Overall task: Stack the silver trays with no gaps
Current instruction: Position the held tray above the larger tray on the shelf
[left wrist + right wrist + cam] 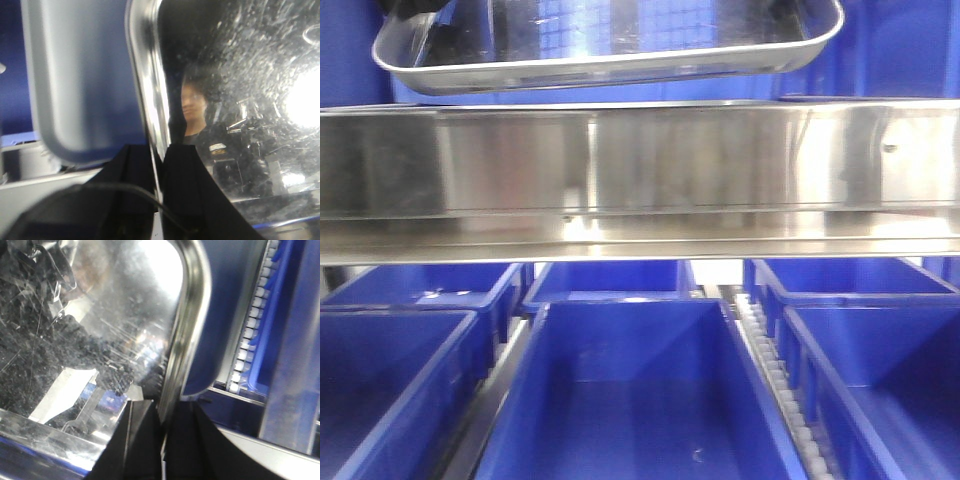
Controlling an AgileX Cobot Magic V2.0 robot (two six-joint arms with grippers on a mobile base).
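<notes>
One silver tray (610, 55) hangs at the top of the front view, above the steel shelf rail, its underside and rolled rim showing. No second tray shows. In the left wrist view my left gripper (159, 165) is shut on the tray's rim (147, 90), one black finger on each side of the thin edge. In the right wrist view my right gripper (163, 412) is shut on the opposite rim (187, 315) in the same way. The tray's mirror floor (85, 330) fills much of both wrist views. Neither arm shows in the front view.
A long reflective steel shelf rail (640, 175) spans the front view under the tray. Below it stand several deep blue bins (640, 390), with a white roller track (775, 370) between the middle and right ones. More blue bin walls lie behind the tray.
</notes>
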